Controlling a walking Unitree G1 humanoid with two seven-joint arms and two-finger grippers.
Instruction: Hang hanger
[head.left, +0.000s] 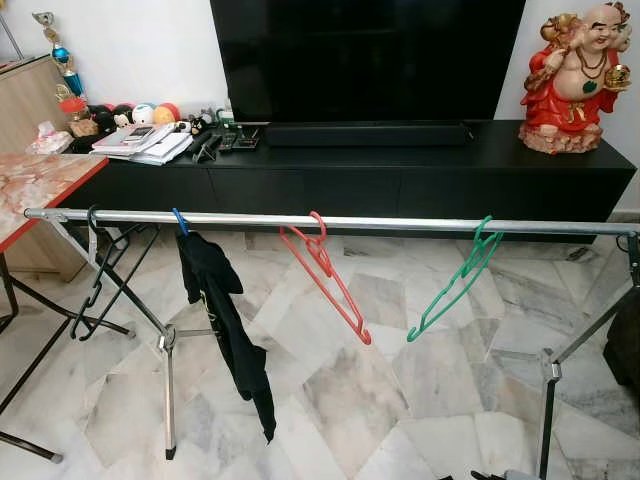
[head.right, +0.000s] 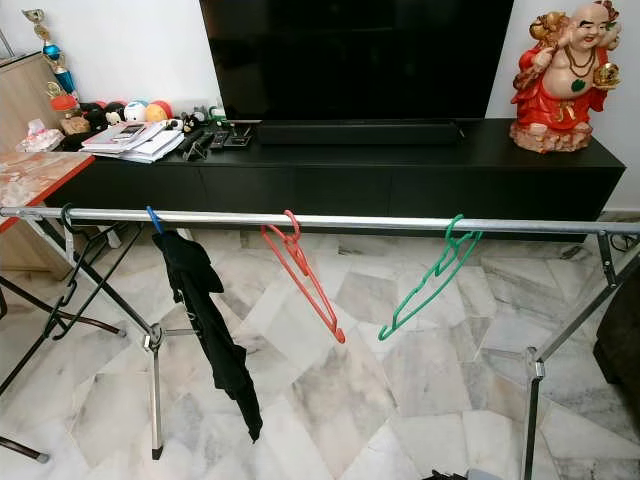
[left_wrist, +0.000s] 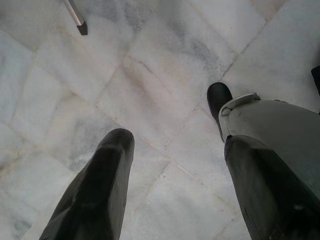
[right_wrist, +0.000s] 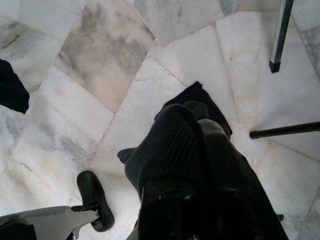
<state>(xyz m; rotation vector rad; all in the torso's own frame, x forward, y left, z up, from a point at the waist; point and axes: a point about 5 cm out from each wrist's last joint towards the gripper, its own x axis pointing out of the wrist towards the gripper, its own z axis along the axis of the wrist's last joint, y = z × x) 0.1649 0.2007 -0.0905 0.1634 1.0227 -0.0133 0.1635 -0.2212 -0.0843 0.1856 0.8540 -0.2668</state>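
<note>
Silver steel tubing forms the long horizontal clothes rail (head.left: 400, 223) that runs across the middle of the head views, and four hangers already sit on it: a black wire-thin hanger (head.left: 100, 262) at the left, a blue-hooked hanger carrying a limp black garment (head.left: 225, 320), a red plastic hanger (head.left: 325, 272) near the centre and a green plastic hanger (head.left: 455, 278) to its right. Such hangers are probably light, stiff and a little slippery; the shoulder arm just below the hook looks like the best place to grip.

Well above the floor, the left gripper (left_wrist: 172, 185) hangs over the marble tiles with its fingers spread wide and nothing between them. The right gripper (right_wrist: 192, 165) is pressed together on dark ribbed cloth (right_wrist: 170, 137); whether a hanger lies inside that bundle is hard to tell.
</note>
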